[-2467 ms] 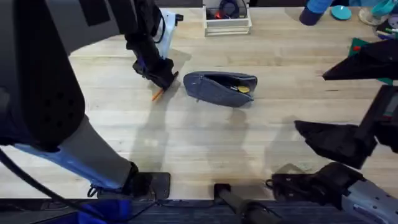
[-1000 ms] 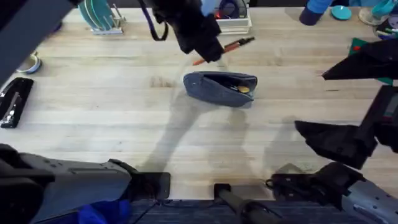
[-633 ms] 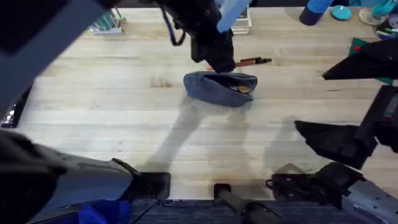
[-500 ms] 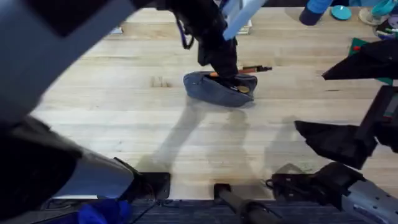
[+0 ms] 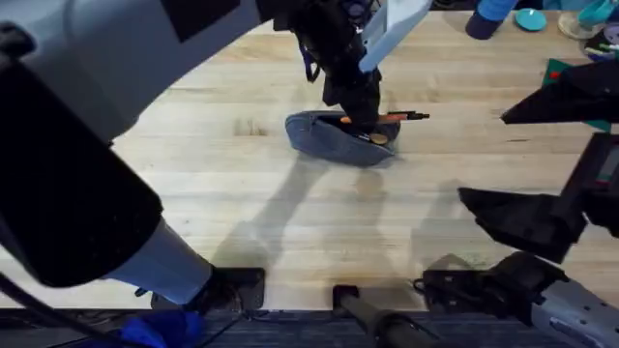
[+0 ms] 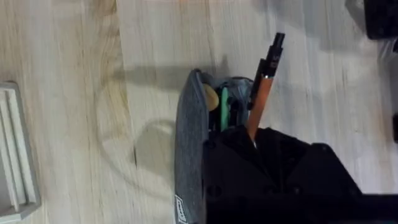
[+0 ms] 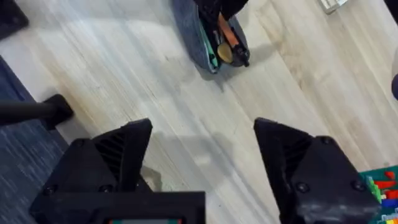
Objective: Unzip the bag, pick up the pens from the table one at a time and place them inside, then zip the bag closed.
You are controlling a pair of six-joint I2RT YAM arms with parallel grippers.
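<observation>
Pen (image 5: 387, 118) over bag (image 5: 329, 140) opening

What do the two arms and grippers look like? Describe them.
The left arm has broad black and light grey shells, a blue patch near its base, and a black left gripper. The right gripper has chunky black angular fingers, ribbed on their inner faces.

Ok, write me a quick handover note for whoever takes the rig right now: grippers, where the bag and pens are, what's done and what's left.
Left gripper: shut on an orange pen, held over the bag's opening, dark tip jutting past the bag's end.
Right gripper: open, holding nothing, hovering over the table near its base.
Bag: unzipped at mid-table, with items already inside.
Done: unzipping.
Left: release this pen into the bag, look for any other loose pens, then zip the bag closed.
</observation>
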